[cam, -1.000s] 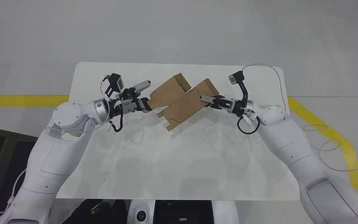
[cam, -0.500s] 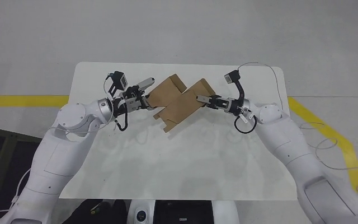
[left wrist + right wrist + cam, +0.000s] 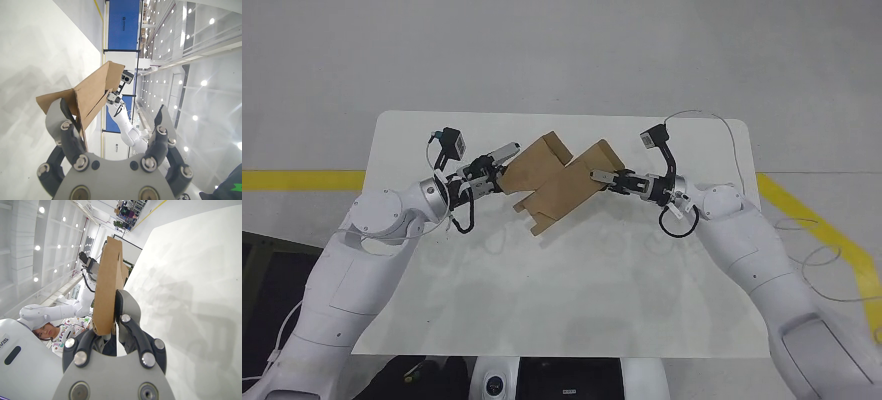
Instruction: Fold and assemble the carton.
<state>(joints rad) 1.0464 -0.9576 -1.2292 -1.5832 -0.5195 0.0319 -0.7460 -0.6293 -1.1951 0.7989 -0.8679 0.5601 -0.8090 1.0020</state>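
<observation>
Top view: flat brown corrugated carton (image 3: 564, 185), part-unfolded with creased flaps, held over the smooth white worktop (image 3: 542, 290). Long axis diagonal, near-left to far-right. Pinched at its right end by the right claw (image 3: 598, 177), closed tight on a cardboard edge. Left claw (image 3: 505, 168) spread wide at the left flap, one finger touching card, gripping nothing.

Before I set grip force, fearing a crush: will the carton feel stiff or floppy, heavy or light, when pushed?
Probably light: the right gripper holds the carton by one edge without sag. Panels look flat and stiff, but it bends at the creases, so a push from the open left gripper would likely fold it, not slide it.
</observation>
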